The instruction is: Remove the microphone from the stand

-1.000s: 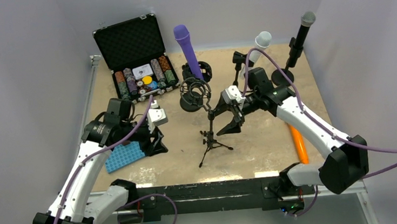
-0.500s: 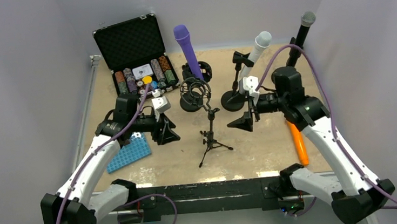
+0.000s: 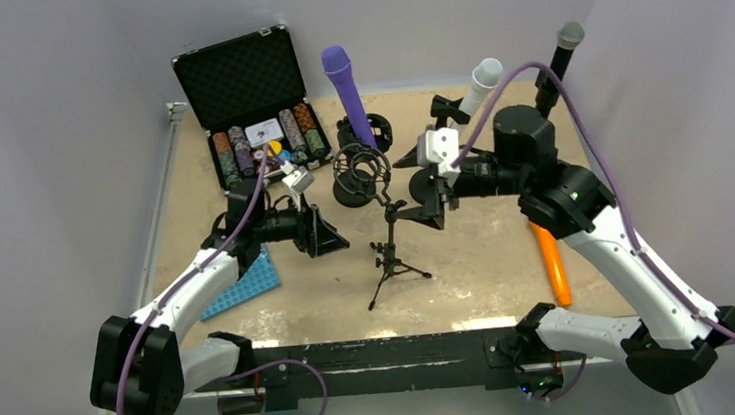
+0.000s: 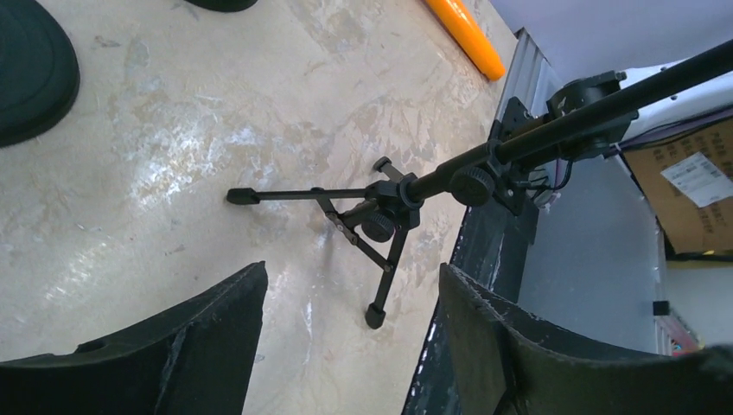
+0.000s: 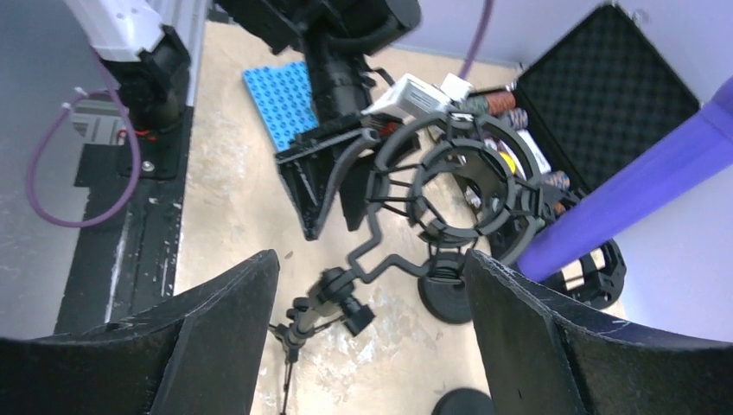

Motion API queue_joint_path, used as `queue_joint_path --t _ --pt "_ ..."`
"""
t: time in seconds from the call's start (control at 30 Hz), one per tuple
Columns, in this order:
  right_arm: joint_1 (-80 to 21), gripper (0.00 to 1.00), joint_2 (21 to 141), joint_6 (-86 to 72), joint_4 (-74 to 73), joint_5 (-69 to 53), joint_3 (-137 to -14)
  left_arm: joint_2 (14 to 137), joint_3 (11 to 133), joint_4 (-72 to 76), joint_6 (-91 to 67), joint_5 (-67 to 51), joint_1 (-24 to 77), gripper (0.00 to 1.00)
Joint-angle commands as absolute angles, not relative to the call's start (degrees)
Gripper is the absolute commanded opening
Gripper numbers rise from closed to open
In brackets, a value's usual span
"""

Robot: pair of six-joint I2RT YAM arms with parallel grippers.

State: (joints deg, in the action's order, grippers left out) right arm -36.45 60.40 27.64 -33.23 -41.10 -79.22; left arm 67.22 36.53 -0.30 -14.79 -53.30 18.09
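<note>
A black tripod stand point(image 3: 391, 256) with an empty shock mount point(image 3: 361, 171) stands mid-table. Behind it a purple microphone point(image 3: 347, 94) sits upright in a black holder. A white microphone point(image 3: 480, 82) and a black microphone point(image 3: 560, 65) sit on stands at the back right. My left gripper point(image 3: 331, 236) is open and empty, just left of the tripod pole; its wrist view shows the tripod legs point(image 4: 380, 216) between its fingers. My right gripper point(image 3: 420, 188) is open and empty, just right of the shock mount point(image 5: 462, 186), with the purple microphone point(image 5: 631, 190) beyond.
An open black case of poker chips point(image 3: 249, 102) stands at the back left. A blue rack point(image 3: 240, 284) lies under the left arm. An orange microphone point(image 3: 550, 267) lies at the right. Round black stand bases point(image 3: 432, 187) sit behind the right gripper.
My left gripper has moved right, from the blue rack to beside the tripod. My right gripper has swung back and up, from beside the tripod pole to level with the shock mount.
</note>
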Motion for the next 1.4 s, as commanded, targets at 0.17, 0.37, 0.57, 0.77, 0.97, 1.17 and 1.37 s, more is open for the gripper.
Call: queue_joint_path --t 0.17,0.37,0.57,0.77,0.97,1.17,1.37 --pt "-38.19 0.77 61.64 29.27 -32.64 -35.58 -78.79 67.37 31.65 11.5 -29.23 -55.16 18.28 0.79" --pt "-38.67 0.77 58.34 32.46 -30.52 -34.74 -73.97 65.04 30.02 19.05 -25.88 -56.55 18.67 0.73" --pt "-38.63 0.76 58.93 34.86 -32.98 -36.29 -74.29 62.26 32.46 16.28 3.57 -57.63 19.59 0.69" --pt "-38.63 0.75 57.88 25.7 -35.11 -33.64 -73.87 60.55 33.1 5.89 33.69 -61.64 22.5 0.67" --pt "-37.88 0.75 50.14 17.12 -33.41 -33.68 -65.52 58.38 30.23 8.46 41.07 -60.73 23.94 0.66" --pt "-37.44 0.78 51.06 13.1 -23.95 -40.96 -56.08 62.35 33.15 7.29 40.25 -60.55 28.29 0.58" --pt "-37.44 0.76 54.63 8.47 -13.62 -42.74 -50.92 63.48 33.49 10.79 39.98 -57.41 32.94 0.56"
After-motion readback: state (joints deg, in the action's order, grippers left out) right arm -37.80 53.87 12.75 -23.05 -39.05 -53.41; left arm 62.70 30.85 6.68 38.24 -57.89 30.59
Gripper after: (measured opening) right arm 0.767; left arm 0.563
